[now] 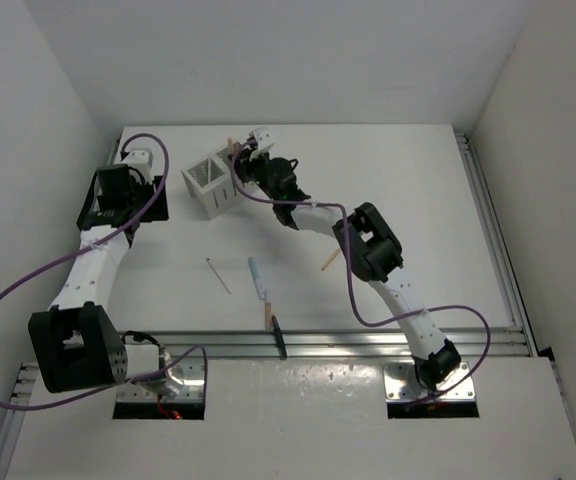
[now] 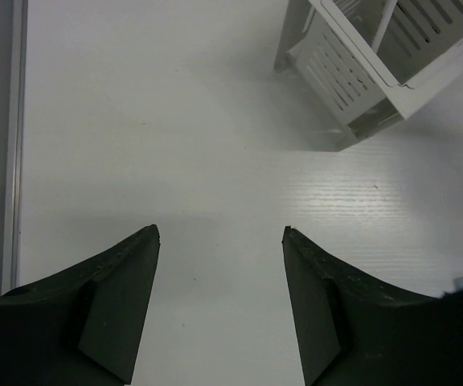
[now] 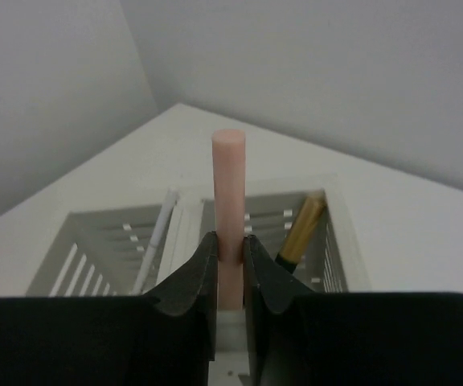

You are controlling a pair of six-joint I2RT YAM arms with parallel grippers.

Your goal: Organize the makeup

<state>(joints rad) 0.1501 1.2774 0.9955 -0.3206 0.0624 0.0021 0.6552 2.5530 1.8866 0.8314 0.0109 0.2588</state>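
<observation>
Right gripper (image 3: 230, 245) — pinched tight on a pink stick (image 3: 228, 181), gripped low on its length and held upright just over the box (image 3: 95, 241). In line with the right compartment. Lower end hidden behind the fingers.

Inside the box, as the right wrist view shows it: a white stick (image 3: 155, 237) leaning in the left compartment, a gold stick (image 3: 302, 225) with a black lower part leaning in the right one.

Left gripper (image 2: 221, 233) — jaws wide apart, nothing between them, over bare table (image 2: 175, 121). Near the box but not touching it, on its left in the top view.

Loose on the table, well apart from the box and toward the near edge:
- a thin stick (image 1: 218, 275), lying aslant
- a blue stick (image 1: 256, 278) near it on the right
- a peach stick (image 1: 267, 312) at the blue one's near end, touching or nearly so
- a black stick (image 1: 280, 337) just beyond that
- a tan stick (image 1: 330, 260) off to the right, alone
</observation>
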